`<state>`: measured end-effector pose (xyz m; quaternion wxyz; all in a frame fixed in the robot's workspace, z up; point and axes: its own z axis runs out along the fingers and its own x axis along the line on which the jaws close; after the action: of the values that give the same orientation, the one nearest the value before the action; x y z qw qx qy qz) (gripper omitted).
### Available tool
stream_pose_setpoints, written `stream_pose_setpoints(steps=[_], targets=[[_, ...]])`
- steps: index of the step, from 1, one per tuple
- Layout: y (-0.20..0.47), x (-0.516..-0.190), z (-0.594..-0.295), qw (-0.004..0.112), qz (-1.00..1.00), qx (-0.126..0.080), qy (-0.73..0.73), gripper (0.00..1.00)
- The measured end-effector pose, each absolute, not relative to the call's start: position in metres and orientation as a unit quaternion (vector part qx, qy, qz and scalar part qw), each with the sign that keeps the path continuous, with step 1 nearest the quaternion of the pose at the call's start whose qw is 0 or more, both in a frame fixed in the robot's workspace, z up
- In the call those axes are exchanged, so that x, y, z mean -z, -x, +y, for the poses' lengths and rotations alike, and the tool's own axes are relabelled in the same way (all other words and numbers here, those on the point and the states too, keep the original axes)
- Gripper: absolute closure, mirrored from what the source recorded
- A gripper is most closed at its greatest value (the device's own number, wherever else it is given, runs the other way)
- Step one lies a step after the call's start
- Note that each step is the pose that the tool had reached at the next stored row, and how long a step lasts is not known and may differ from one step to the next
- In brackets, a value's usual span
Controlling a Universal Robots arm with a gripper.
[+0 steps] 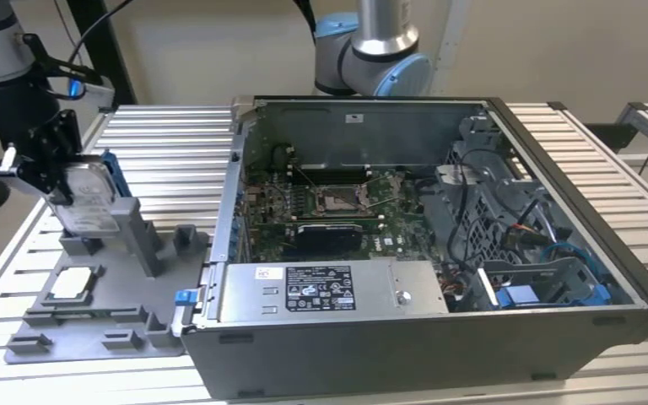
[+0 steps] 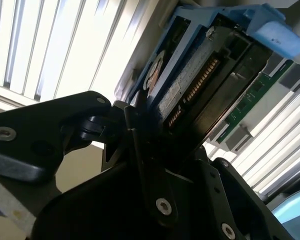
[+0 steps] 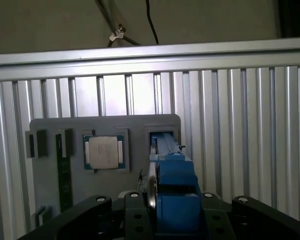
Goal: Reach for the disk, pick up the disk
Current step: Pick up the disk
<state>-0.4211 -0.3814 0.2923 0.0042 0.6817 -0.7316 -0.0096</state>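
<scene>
Grip looks made: the gripper [image 1: 60, 181] is clenched on the disk [image 1: 90, 207], which stands on edge over the far end of the grey fixture tray [image 1: 121, 337]. This is at the exterior view's left, well apart from the open computer case [image 1: 414, 337]. A tall grey post [image 1: 141, 236] of the tray rises just beside the disk. Whether the disk's lower edge sits in its cradle or has cleared it cannot be told from these views.

In the second wrist view a black finger [image 2: 145, 165] lies flat against the labelled face of the disk [image 2: 190, 85], with the blue carrier frame running round the edges. In the first wrist view the blue frame of the disk [image 3: 172, 175] fills the gap between the finger bases. It lines up with the narrow slot of the tray [image 3: 140, 125], and the small white-topped chip [image 3: 104, 152] sits in its own pocket beside that slot.

Doing this step well seems to turn on three things. The hold should bear on the metal faces rather than on the plastic frame alone, which could flex and let the disk slip. The lift should run straight along the slot, since any tilt would likely jam the frame against the cradle walls or the post. The pull should also be slow enough that the light tray is not dragged up off the slatted table [image 1: 166, 143] with the disk.
</scene>
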Motion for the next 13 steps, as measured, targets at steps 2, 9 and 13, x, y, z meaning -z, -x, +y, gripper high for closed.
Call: stream_pose_setpoints(steps=[2, 9, 13], targets=[[0.421, -0.298, -0.381, 0.004, -0.731, 0.010, -0.683, 1.00], [0.421, -0.323, -0.381, 0.004, -0.729, 0.010, -0.685, 1.00], [0.421, -0.341, -0.381, 0.004, -0.726, 0.010, -0.688, 1.00]])
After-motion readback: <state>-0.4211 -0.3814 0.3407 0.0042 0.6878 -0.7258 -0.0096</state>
